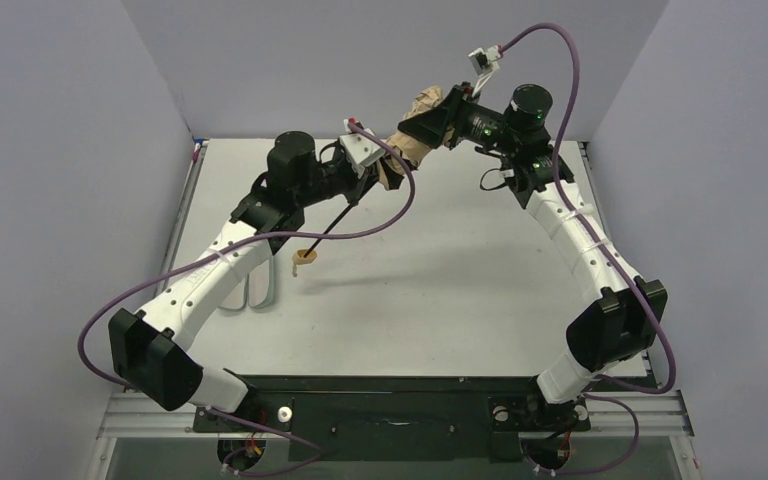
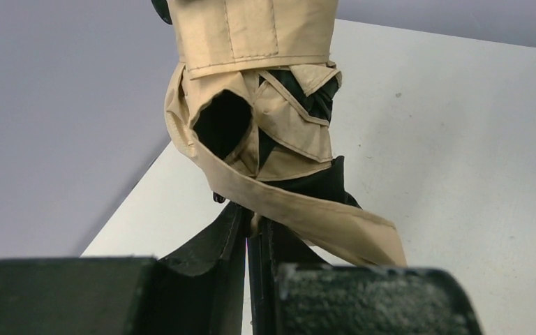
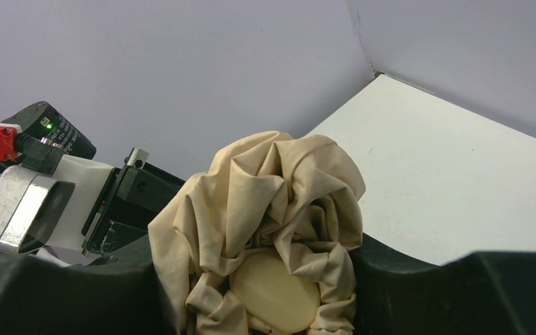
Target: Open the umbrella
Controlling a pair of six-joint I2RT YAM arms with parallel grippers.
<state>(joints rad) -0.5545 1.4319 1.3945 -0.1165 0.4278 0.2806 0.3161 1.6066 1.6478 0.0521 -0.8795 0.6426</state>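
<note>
The umbrella hangs above the far desk. The left claw is clenched on its canopy's lower edge, and the right claw is grasping its top.

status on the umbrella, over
Left end effector shut on canopy's lower edge. Right end effector gripping bunched canopy. Not open yet. Nothing blocking.

Pale soft sleeve flat on white table (left side); grey walls around.

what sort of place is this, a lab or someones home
Most likely a robotics lab test cell: two robot arms mounted at a white table, plain grey walls boxing it in on three sides, and purple cables looping off the arms.
</note>
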